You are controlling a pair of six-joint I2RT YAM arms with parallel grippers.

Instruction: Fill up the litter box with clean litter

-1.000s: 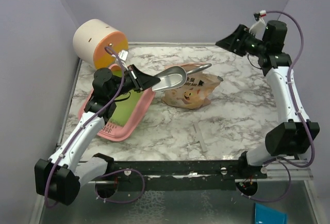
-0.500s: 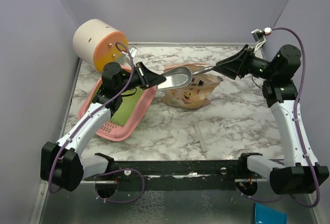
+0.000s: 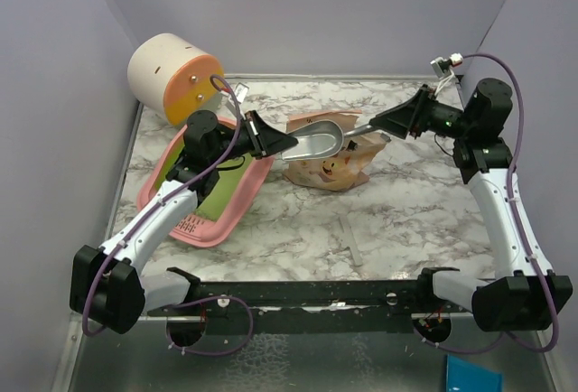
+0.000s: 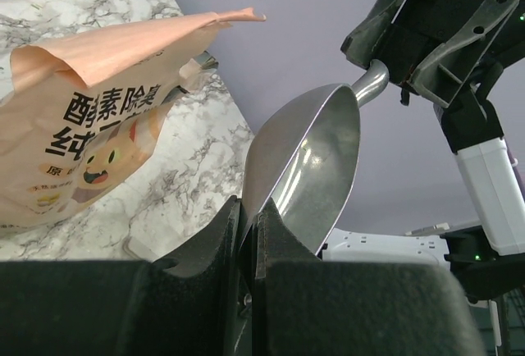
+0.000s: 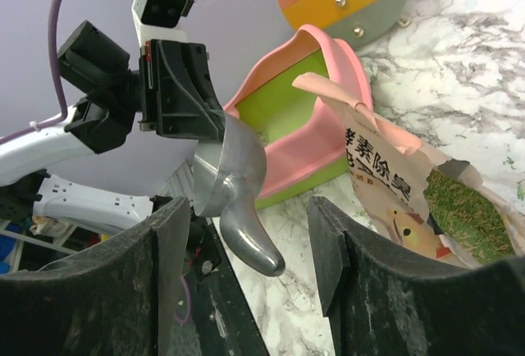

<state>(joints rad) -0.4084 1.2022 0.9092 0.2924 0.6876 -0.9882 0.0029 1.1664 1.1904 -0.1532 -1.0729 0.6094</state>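
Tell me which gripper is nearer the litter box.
Left. The left gripper hangs by the litter box's right edge, pinching the scoop's rim. The right gripper sits well to the right, beyond the bag, open around the scoop's handle.

The only writing I can read is on the tan paper bag (image 4: 82, 151). On the left wrist camera I make out bold black Chinese characters, 酵素除臭, though I am unsure of the first one. The line below starts with 纯, and the rest I cannot make out. The right wrist camera shows the same print partly creased. From the top camera it is too small to read.
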